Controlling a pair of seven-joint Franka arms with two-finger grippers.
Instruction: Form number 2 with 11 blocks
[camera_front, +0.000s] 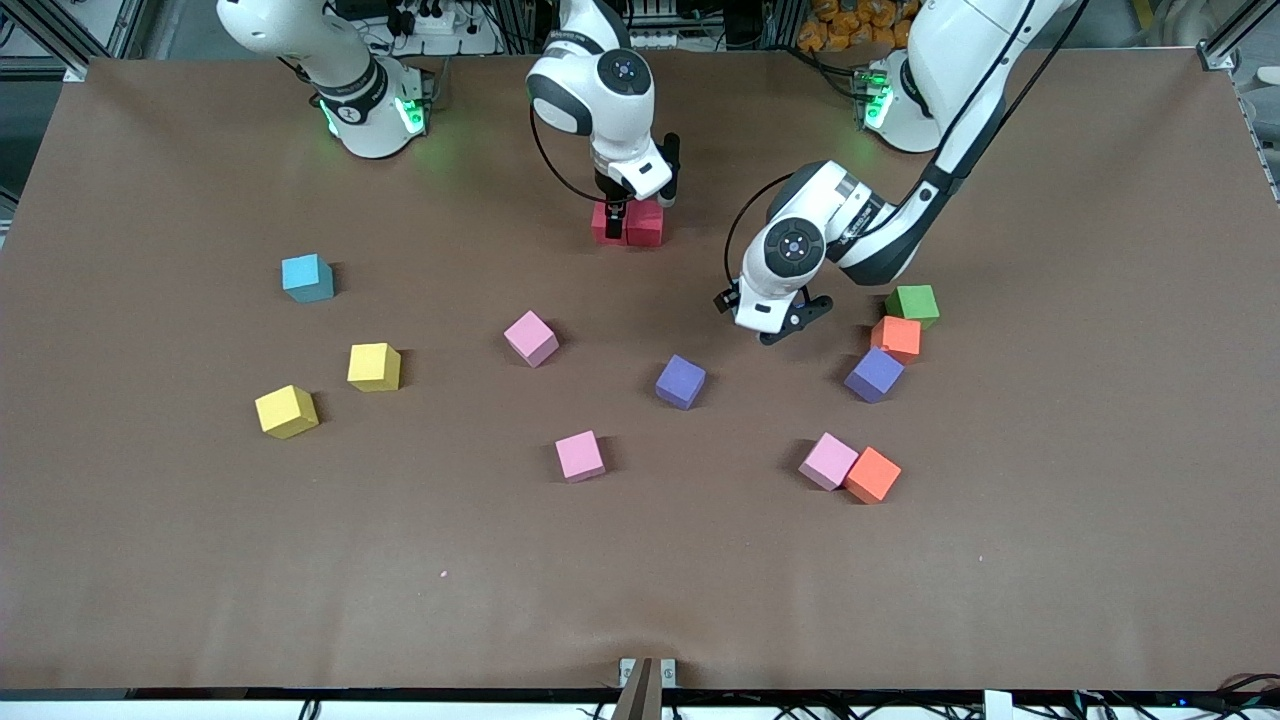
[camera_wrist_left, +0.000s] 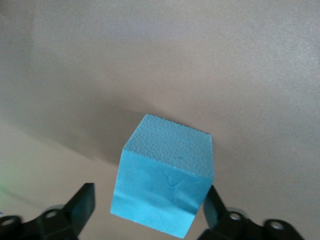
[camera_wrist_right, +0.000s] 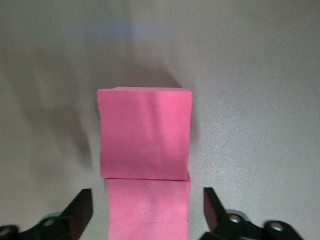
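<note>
Two red cubes (camera_front: 628, 223) stand touching on the table near the robots' bases. My right gripper (camera_front: 640, 208) is low over them and open. In the right wrist view its fingers (camera_wrist_right: 80, 212) stand apart from both sides of one red cube (camera_wrist_right: 148, 212), which touches the second red cube (camera_wrist_right: 145, 135). My left gripper (camera_front: 780, 325) hangs beside the green, orange and purple cluster. In the left wrist view it (camera_wrist_left: 150, 210) is open near a blue-looking cube (camera_wrist_left: 165, 175). Neither finger (camera_wrist_left: 212, 205) touches that cube. The front view shows no cube under this gripper.
Scattered nearer the front camera: light blue cube (camera_front: 307, 277), two yellow (camera_front: 374, 366) (camera_front: 286, 410), pink (camera_front: 531, 337) (camera_front: 580, 455) (camera_front: 828, 460), purple (camera_front: 681, 381) (camera_front: 874, 374), orange (camera_front: 897, 337) (camera_front: 873, 474). A green cube (camera_front: 913, 304) touches the orange one.
</note>
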